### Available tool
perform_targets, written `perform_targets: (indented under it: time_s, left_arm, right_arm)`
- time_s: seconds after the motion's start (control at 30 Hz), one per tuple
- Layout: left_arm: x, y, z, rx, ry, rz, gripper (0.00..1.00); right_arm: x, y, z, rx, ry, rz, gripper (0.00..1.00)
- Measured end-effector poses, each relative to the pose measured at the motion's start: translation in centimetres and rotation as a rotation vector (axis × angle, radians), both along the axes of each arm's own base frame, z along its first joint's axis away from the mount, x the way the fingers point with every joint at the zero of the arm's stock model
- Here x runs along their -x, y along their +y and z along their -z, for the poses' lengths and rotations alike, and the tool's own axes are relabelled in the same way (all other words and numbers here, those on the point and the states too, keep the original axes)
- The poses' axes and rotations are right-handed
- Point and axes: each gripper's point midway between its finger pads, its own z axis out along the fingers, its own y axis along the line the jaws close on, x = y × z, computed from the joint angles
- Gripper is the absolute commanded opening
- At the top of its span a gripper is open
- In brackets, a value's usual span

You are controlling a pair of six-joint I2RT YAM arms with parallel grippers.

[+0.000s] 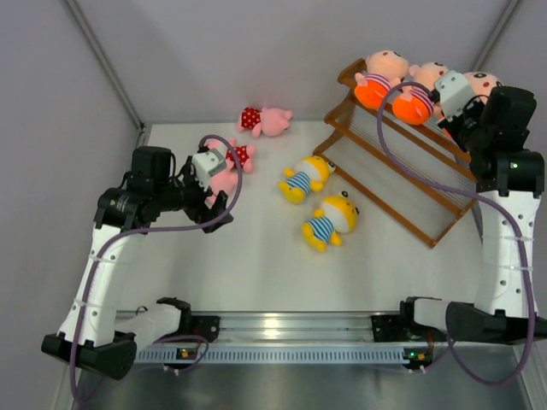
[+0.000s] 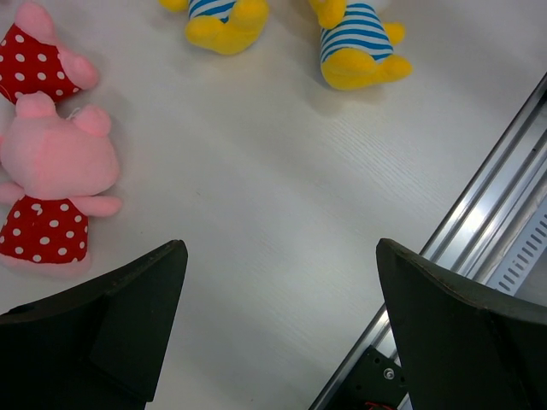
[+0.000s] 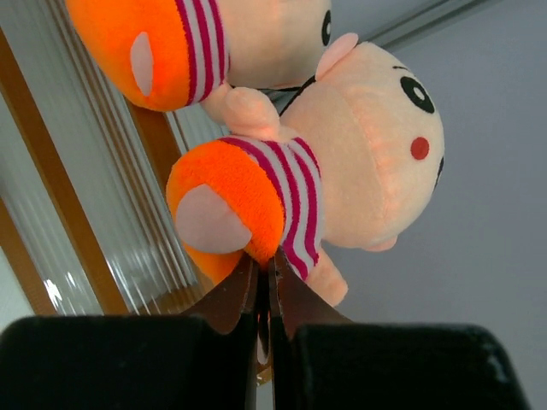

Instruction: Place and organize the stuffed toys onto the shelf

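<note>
The left hand (image 2: 280, 249) hangs over the white surface (image 2: 256, 171) with its two dark fingers (image 2: 128, 307) spread as wide as they go. It holds nothing and touches nothing. Just off one finger lies a pink doll (image 2: 55, 162) in a red dress with white dots, and a second pink doll (image 2: 34, 55) lies close against it on the far side. From above, a third pink doll (image 1: 265, 120) lies on its own further back, close to the rear wall. A metal rail (image 2: 479, 222) runs along the near edge of the surface.

Two dolls in blue and white stripes lie on the surface between the left hand and the shelf (image 1: 402, 184). The far yellow doll (image 1: 306, 177) lies just beside the shelf's lower rail, and the near yellow doll (image 1: 332, 220) lies a little nearer the arms.

The brown shelf stands at the back right, its tiers slanting. Three peach dolls (image 1: 423, 94) in striped shirts sit side by side on the top tier, the rightmost partly hidden behind the right arm.

The right hand (image 3: 267, 278) is up at that top tier with its fingers pressed together. Their tips touch the orange shorts (image 3: 226, 201) of one peach doll. I cannot tell whether any fabric is pinched between them, nor which of the three dolls it is.
</note>
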Motion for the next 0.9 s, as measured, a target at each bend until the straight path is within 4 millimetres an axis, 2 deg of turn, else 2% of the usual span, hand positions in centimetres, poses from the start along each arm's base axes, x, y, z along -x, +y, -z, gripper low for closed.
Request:
perform_targets:
  time_s: [0.1,0.2,0.37,0.6,0.67,0.7,0.8,0.9]
  left_arm:
    - [0.1,-0.1,0.0,0.008,0.005,0.003,0.98]
    - [0.2,-0.2,-0.1,0.013,0.008,0.007,0.98]
    - [0.2,-0.3,-0.1,0.017,0.010,0.011,0.98]
    - [0.3,-0.4,-0.1,0.023,0.013,0.016,0.98]
    - [0.3,-0.4,-0.1,0.023,0.013,0.016,0.98]
    - [0.3,-0.4,-0.1,0.023,0.013,0.016,0.98]
    - [0.3,-0.4,-0.1,0.023,0.013,0.016,0.98]
    - [0.3,-0.4,-0.1,0.023,0.014,0.016,0.98]
  right_arm:
    - [-0.5,-1.7,2.1,-0.021,0.037,0.005,0.00]
    - [-0.7,-2.9,3.2,-0.025,0.057,0.011,0.00]
    - [-1.4,-2.5,3.7,-0.028,0.053,-0.038,0.01]
    - [-2.1,-2.6,5.5,-0.038,0.085,-0.052,0.05]
    - [-2.2,-2.7,6.1,-0.042,0.096,-0.049,0.10]
    - [-2.3,-2.8,6.2,-0.043,0.095,-0.048,0.18]
    - [-2.4,-2.7,6.1,-0.045,0.088,-0.051,0.27]
    - [-2.5,-2.8,5.9,-0.047,0.077,-0.047,0.41]
